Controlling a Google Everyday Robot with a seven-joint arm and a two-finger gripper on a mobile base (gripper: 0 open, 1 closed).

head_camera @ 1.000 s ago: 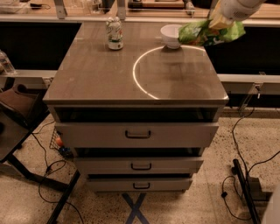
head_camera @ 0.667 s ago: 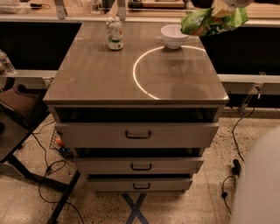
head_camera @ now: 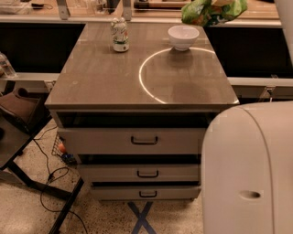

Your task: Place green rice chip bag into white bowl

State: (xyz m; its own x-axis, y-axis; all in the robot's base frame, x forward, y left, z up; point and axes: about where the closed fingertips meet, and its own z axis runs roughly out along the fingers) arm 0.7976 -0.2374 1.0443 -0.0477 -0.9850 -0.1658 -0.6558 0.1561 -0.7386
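A: Two things sit on the flat grey-brown table top, yes?
B: Yep. A small round white bowl at the far end, twd the rt. And a green-and-white drink can, standing up, far end too but more to the left. They're well apart.
A: Where's the shiny light-green crinkly chip bag?
B: Up at the top edge, behind the bowl & a bit to the rt. It's not in the bowl and not touching it. It has some red-orange print on it.
A: And the robot's gripper?
B: Only a pale bit shows, at the very top, right on the bag. The rest is cut off. It's still holding the bag.
A: Anything else?
B: A thin bright ring of light on the table top, just in front of the bowl. 3 grey drawers w/ dark handles under the top. And a big white rounded robot part at the bottom rt, close to the cam.
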